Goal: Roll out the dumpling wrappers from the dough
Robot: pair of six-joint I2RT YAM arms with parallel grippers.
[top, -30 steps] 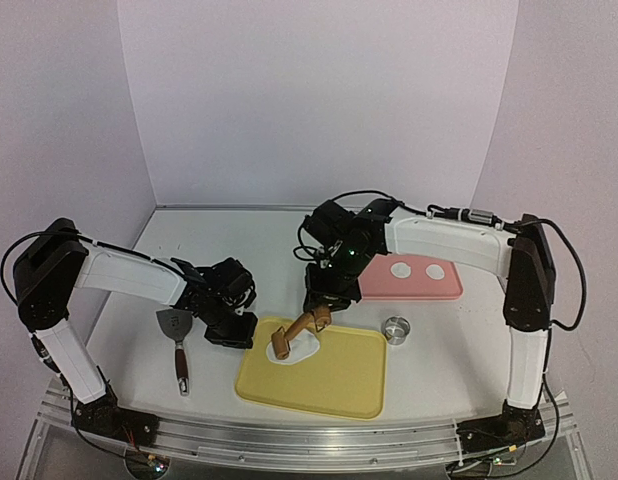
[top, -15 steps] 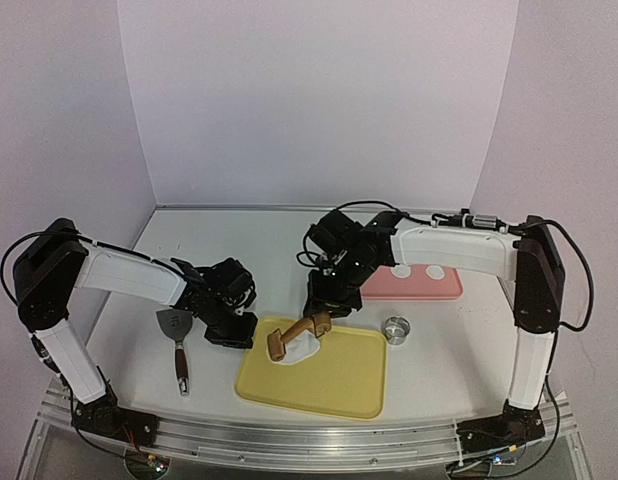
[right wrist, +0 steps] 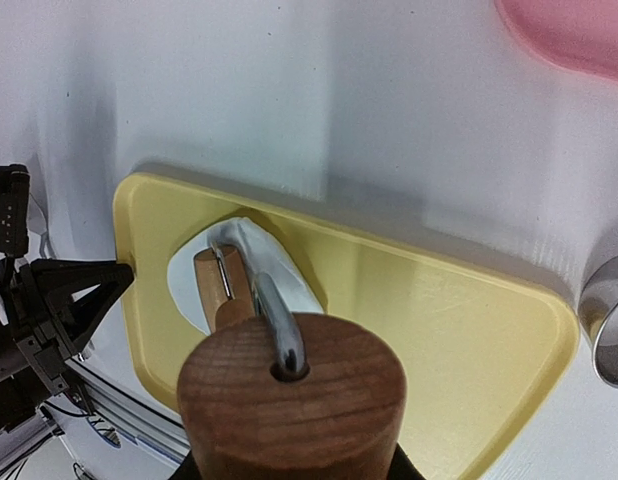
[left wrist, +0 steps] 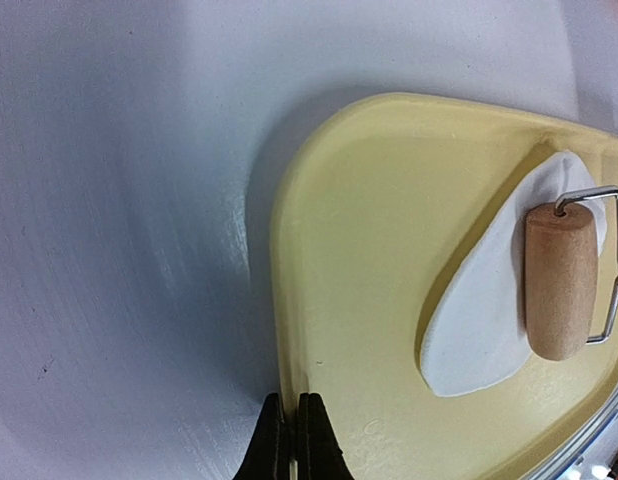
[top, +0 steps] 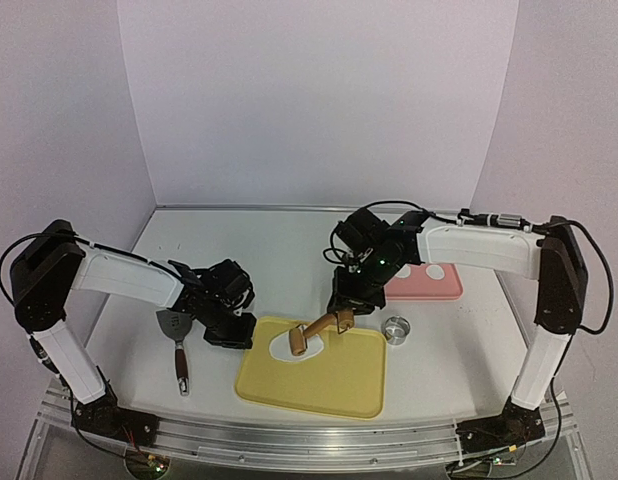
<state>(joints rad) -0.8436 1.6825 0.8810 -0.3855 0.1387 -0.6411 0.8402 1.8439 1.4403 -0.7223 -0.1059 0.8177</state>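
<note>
Left hand [top: 232, 333] is pinching the yellow board's [top: 329, 385] left rim. Right hand [top: 344, 312] is grasping the roller [top: 300, 343] by its handle, barrel resting on the dough [top: 278, 349]. 2 dumpling wrappers [top: 400, 270] are lying on the pink tray [top: 451, 292], far right. Worry: the barrel's riding near the dough's edge, so a hard push could run it off or slide the board. Left wrist view is showing that overlap clearly, the top view isn't.

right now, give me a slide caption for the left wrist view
Left hand pinches the yellow board's edge; wooden roller rests on the white dough.
</note>
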